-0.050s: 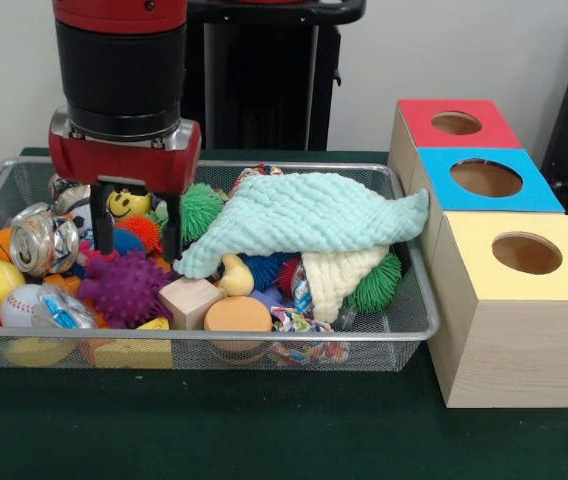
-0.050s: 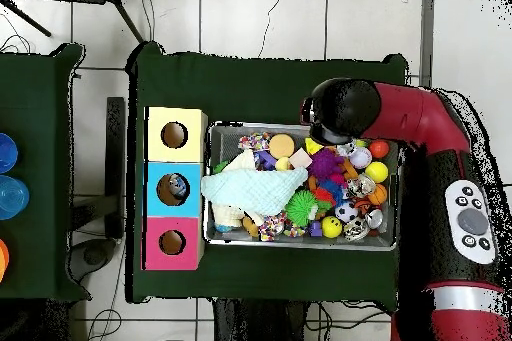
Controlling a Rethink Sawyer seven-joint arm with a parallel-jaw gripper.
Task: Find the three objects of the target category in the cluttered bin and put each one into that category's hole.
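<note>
Pincer open, low over purple spiky ball in bin

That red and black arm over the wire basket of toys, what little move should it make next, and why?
Probably a short drop straight down. The gripper hangs open above the purple spiky ball, fingers still above the toys in the wire mesh basket.
</note>
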